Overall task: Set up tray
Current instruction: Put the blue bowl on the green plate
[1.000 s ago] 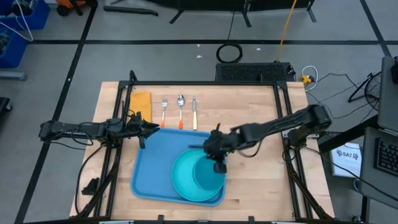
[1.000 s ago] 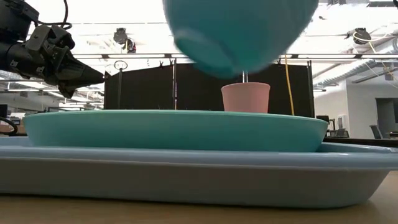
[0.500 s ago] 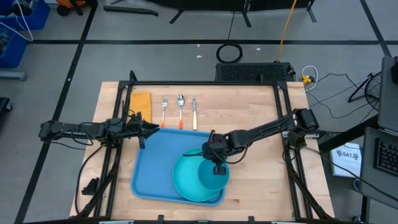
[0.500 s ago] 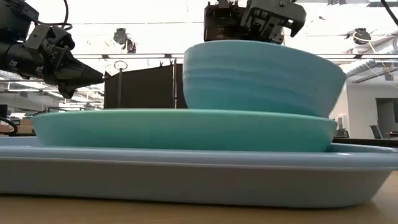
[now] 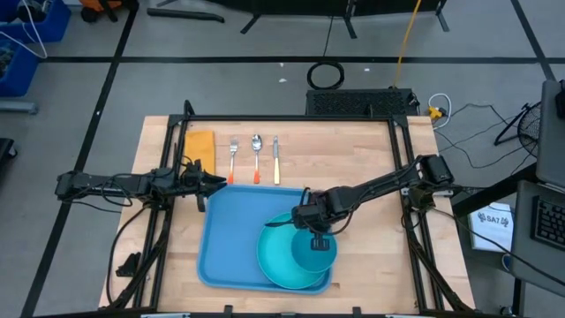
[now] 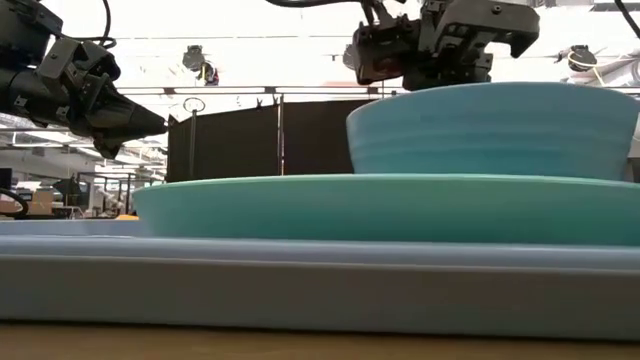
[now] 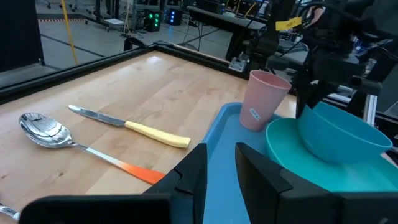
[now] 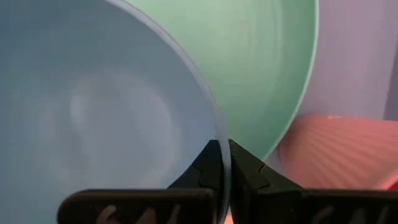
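Note:
The light-blue tray (image 5: pixel 231 238) lies flat on the table, and the low view shows its near wall (image 6: pixel 300 290). A round teal plate (image 5: pixel 275 263) lies in the tray's right half. A teal bowl (image 5: pixel 320 254) stands upright on the plate (image 6: pixel 300 208). My right gripper (image 5: pixel 311 230) is above the bowl's far rim and shut on it. A pink cup (image 7: pixel 263 99) stands in the tray beyond the bowl, hidden under the right arm in the high view. My left gripper (image 5: pixel 217 181) hovers at the tray's far left corner, fingers narrowly open (image 7: pixel 220 163). My right gripper (image 8: pixel 222 163) pinches the bowl's rim (image 8: pixel 211 127) on its far side. One finger is inside the bowl and one finger (image 8: pixel 245 171) outside. The fingers come from above, pointing down. The bowl (image 6: pixel 500 130) sits upright with its base on the plate.
A fork (image 5: pixel 233 155), a spoon (image 5: pixel 256 152) and a knife (image 5: pixel 275 157) lie side by side on the wood beyond the tray, with a yellow napkin (image 5: pixel 201 147) to their left. Bare wood lies to the tray's left and right. Black frame rails run along the table's edges.
My right gripper has come down and set the bowl, which hung in the air a second ago, on the plate. It then moved toward the table's right edge still holding the rim. The bowl, plate and tray slid a little to the right with it.

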Action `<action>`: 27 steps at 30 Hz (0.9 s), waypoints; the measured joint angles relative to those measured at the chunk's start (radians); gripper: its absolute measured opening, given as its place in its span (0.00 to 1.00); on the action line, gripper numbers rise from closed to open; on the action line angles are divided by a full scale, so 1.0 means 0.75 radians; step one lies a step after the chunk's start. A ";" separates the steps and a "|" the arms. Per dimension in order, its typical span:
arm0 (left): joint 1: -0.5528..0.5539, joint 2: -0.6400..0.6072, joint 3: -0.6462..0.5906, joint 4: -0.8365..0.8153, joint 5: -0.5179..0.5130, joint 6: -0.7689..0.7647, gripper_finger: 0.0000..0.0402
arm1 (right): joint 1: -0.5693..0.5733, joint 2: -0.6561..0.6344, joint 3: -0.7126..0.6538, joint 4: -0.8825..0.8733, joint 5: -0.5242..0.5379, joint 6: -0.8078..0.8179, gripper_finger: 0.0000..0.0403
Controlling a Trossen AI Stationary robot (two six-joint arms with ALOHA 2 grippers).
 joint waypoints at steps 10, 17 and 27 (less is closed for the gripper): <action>0.000 0.000 0.000 -0.001 0.000 0.008 0.22 | 0.016 -0.005 0.001 -0.098 0.055 0.022 0.00; -0.001 0.000 0.000 -0.004 0.001 0.007 0.22 | 0.056 -0.049 -0.002 -0.115 0.093 0.090 0.00; -0.001 0.000 0.000 -0.003 0.004 0.002 0.22 | 0.081 -0.069 -0.004 0.104 0.053 0.071 0.00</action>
